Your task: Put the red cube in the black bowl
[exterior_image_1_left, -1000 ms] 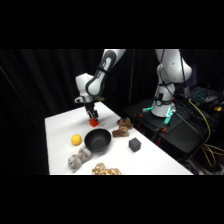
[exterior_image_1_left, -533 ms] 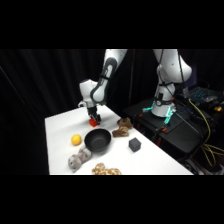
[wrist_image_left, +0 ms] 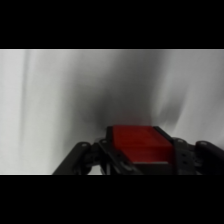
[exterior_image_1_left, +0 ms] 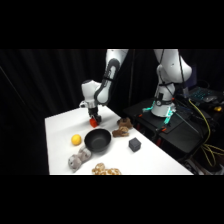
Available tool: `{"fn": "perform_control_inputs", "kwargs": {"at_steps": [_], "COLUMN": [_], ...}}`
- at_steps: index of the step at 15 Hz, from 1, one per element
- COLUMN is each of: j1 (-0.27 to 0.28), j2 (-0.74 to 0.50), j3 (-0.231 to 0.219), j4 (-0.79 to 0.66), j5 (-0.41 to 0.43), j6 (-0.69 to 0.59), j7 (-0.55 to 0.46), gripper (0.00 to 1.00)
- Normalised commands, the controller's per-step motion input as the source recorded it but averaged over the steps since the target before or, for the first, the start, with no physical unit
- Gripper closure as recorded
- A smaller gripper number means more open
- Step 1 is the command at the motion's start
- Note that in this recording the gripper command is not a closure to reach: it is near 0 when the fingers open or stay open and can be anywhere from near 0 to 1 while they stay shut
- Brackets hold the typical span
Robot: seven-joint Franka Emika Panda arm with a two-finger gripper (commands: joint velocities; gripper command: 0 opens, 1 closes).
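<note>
On the left part of the white table [exterior_image_1_left: 57,130] I see a yellow ball [exterior_image_1_left: 76,139], and below it, near the front edge, a grey-brown lumpy object [exterior_image_1_left: 76,160]. I cannot tell what this object is.

Next comes my pincer [exterior_image_1_left: 94,120]. It hangs above the table, just behind the black bowl [exterior_image_1_left: 97,140], and its 2 fingers are closed narrow around the red cube [exterior_image_1_left: 93,122]. The cube is still on the table between them, behind the bowl and not inside it. In the wrist view the red cube [wrist_image_left: 138,143] fills the space between my black fingers [wrist_image_left: 112,150], and under it there is only white table [wrist_image_left: 45,100] with a dark shadow.

In front of the bowl, at the table's edge, lies a pale brown knobby thing [exterior_image_1_left: 105,170]. To the right of the bowl there is a brown object [exterior_image_1_left: 122,127], also of unclear kind, and further right and nearer the front a dark grey cube [exterior_image_1_left: 134,145]. Well apart, at the far right, the lower part of my own white robot arm [exterior_image_1_left: 167,80] stands on a dark stand.
</note>
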Motion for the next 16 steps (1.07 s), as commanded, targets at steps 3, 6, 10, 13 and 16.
{"fn": "perform_control_inputs", "kwargs": {"at_steps": [3, 6, 10, 13, 16], "j1": [0.292, 0.296, 0.21, 0.149, 0.124], "j2": [-0.63, -0.72, -0.46, -0.05, 0.17], "j3": [-0.186, -0.151, -0.049, 0.055, 0.123], "j4": [-0.48, -0.34, 0.02, 0.32, 0.4], "j5": [-0.291, -0.273, -0.111, 0.124, 0.301], "j6": [-0.05, -0.38, -0.51, -0.4, -0.29], "j7": [0.37, 0.43, 0.3, 0.18, 0.1], "gripper": [1.0, 1.0, 1.0, 1.0, 1.0]}}
